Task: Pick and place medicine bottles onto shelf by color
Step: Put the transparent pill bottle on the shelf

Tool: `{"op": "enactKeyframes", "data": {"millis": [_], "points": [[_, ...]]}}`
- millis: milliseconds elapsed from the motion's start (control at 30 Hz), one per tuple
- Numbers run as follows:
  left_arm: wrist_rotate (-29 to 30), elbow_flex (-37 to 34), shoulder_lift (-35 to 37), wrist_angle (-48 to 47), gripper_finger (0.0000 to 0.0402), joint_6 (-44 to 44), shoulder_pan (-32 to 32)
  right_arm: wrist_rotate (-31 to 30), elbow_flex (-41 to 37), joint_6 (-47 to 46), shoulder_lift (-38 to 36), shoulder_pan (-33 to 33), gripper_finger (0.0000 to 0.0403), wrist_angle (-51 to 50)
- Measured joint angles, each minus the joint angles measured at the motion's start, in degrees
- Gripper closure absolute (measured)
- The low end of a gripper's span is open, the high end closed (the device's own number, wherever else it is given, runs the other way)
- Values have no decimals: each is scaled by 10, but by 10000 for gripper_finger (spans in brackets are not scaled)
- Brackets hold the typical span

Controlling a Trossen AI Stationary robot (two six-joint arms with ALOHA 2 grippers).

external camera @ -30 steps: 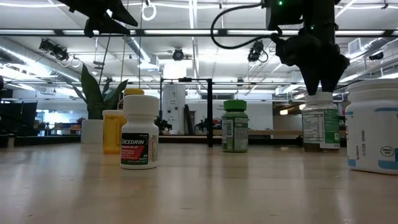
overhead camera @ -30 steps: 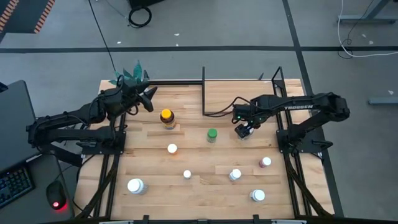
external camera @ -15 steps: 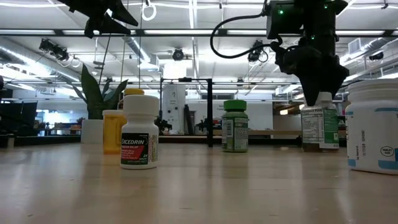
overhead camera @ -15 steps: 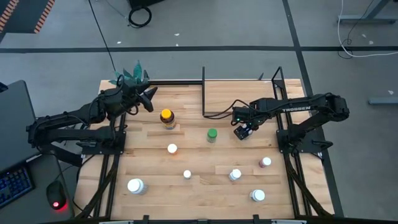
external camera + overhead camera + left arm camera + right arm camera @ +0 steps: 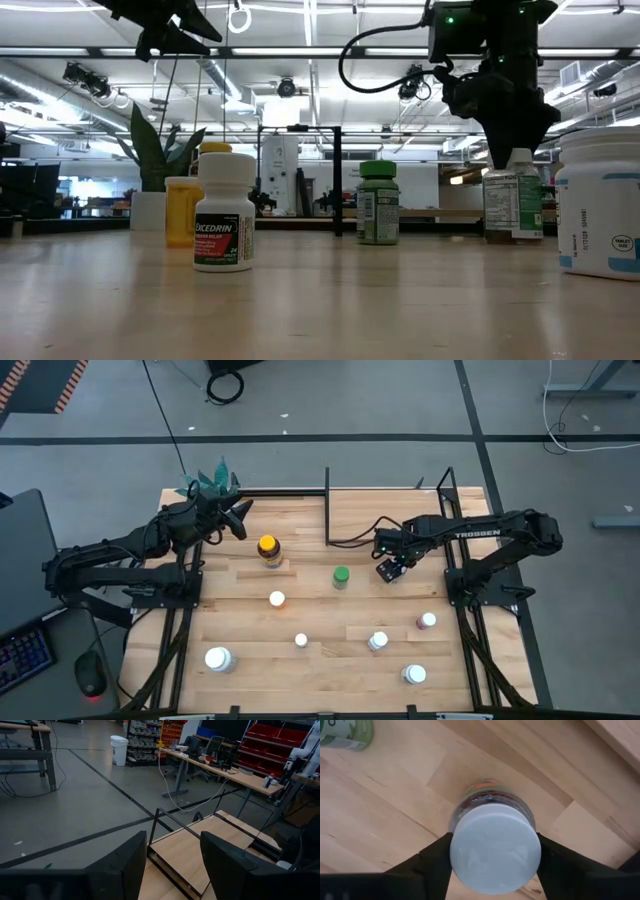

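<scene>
My right gripper (image 5: 391,569) stands over a white-capped medicine bottle (image 5: 512,197) just in front of the shelf (image 5: 385,515), its fingers shut on the cap. My left gripper (image 5: 238,520) hangs open and empty in the air near the teal plant (image 5: 212,480); its fingers also show apart in the left wrist view (image 5: 172,865). An amber yellow-capped bottle (image 5: 268,548) and a green-capped bottle (image 5: 341,576) stand on their bases on the table between the arms. My right gripper pinches the bottle's white cap (image 5: 495,847) between its two fingers (image 5: 432,862), one on each side of the cap's rim. The fingers come from above, pointing down. The bottle stands upright, and its base appears to rest on the table (image 5: 512,238).
Several more white-capped bottles stand nearer the front: (image 5: 277,599), (image 5: 301,640), (image 5: 378,641), (image 5: 217,658), (image 5: 413,674), and a pinkish one (image 5: 427,621). The shelf's black uprights (image 5: 327,505) rise just behind the right gripper.
My right gripper has gone down from just above the white-capped bottle until its fingers stand around the cap. The left arm has kept still.
</scene>
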State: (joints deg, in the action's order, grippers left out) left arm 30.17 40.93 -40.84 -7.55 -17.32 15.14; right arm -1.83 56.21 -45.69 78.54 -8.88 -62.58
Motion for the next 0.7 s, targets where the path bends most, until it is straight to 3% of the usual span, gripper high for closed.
{"op": "enactKeyframes", "data": {"millis": [367, 700], "points": [[0, 0, 0, 0, 212, 0, 0, -22, 74, 59, 2, -40, 160, -79], [0, 0, 0, 0, 212, 0, 0, -43, 147, 159, 2, -166, 158, -114]]}}
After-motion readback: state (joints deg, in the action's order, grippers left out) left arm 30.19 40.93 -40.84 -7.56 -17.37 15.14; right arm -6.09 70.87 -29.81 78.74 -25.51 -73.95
